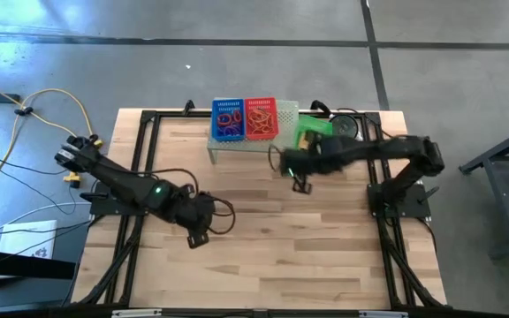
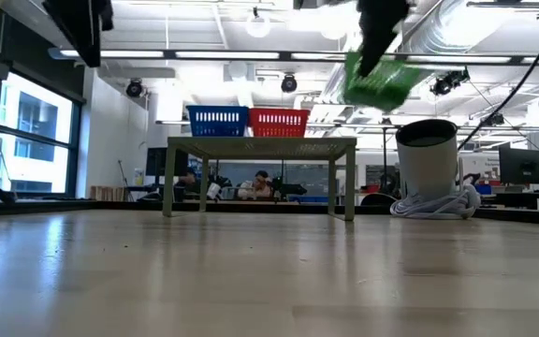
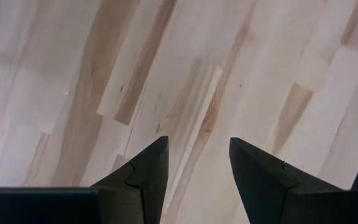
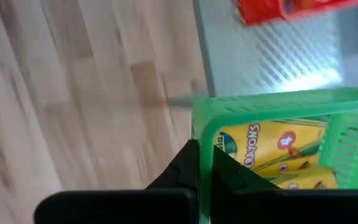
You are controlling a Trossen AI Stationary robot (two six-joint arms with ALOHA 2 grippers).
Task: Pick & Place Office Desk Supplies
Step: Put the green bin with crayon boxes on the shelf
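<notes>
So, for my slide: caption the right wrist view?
Right pincer shut on green basket rim, crayon boxes inside.

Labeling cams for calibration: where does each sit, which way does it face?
High: overhead, looking down; both arms, left gripper.
Low: table height, level; green basket hangs aloft.
Left wrist: faces bare table; own open fingers.
Right wrist: right gripper shut on basket rim.
Shared: red basket, high, low, right wrist.
</notes>
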